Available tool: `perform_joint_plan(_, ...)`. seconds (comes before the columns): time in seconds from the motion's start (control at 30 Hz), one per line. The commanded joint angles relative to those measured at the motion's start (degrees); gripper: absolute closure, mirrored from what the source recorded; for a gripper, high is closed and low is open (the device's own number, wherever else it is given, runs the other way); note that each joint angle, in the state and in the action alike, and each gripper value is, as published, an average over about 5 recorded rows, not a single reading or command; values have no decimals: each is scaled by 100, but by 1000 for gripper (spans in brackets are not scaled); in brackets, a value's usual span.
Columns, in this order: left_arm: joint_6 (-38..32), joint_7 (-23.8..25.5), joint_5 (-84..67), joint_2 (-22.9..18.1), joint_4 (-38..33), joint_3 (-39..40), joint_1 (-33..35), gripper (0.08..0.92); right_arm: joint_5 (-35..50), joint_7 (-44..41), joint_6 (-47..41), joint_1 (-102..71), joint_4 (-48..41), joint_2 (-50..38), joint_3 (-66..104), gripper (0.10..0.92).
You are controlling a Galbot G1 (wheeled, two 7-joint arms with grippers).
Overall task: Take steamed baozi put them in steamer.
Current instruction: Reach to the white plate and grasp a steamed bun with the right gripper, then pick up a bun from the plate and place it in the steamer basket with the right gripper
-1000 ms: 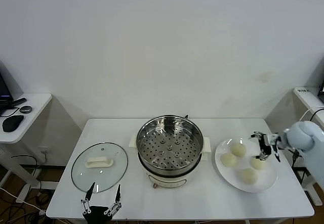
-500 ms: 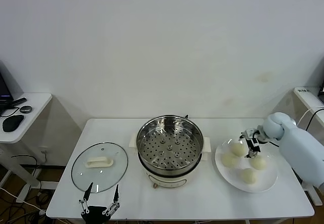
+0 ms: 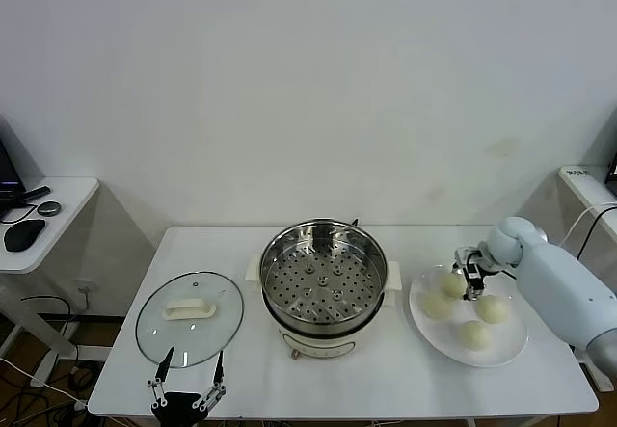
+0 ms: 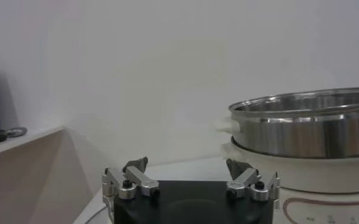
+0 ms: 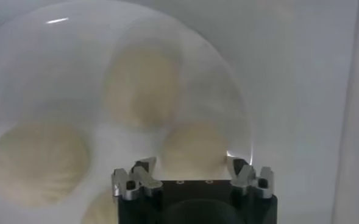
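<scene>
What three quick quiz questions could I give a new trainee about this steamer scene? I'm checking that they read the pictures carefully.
1. How many baozi lie on the plate?
2. True or false: the steamer already holds a bun.
3. Which gripper is over the plate: A left gripper, B right gripper?

Key: 1. Four. 2. False, its perforated tray is bare. 3. B; the left waits near the glass lid.

The steamer [image 3: 323, 287] stands in the middle of the table [image 3: 405, 369], open on top. The glass lid [image 3: 189, 317] takes the left side. The front edge strip is free. The plate [image 3: 469, 326] fills the right side, with four baozi [image 3: 473, 333] close together.
</scene>
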Motion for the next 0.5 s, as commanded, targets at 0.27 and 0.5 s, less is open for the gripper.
perform_joint_plan(0.27,4,0,9,27,-28,2,5,177,198,-28,-138,85,116,-80,-129,402)
perform_joint_plan(0.5,31,4,6,69,-107,7,-22,177,1027,-77,-354,391,1044,-725,-376,490)
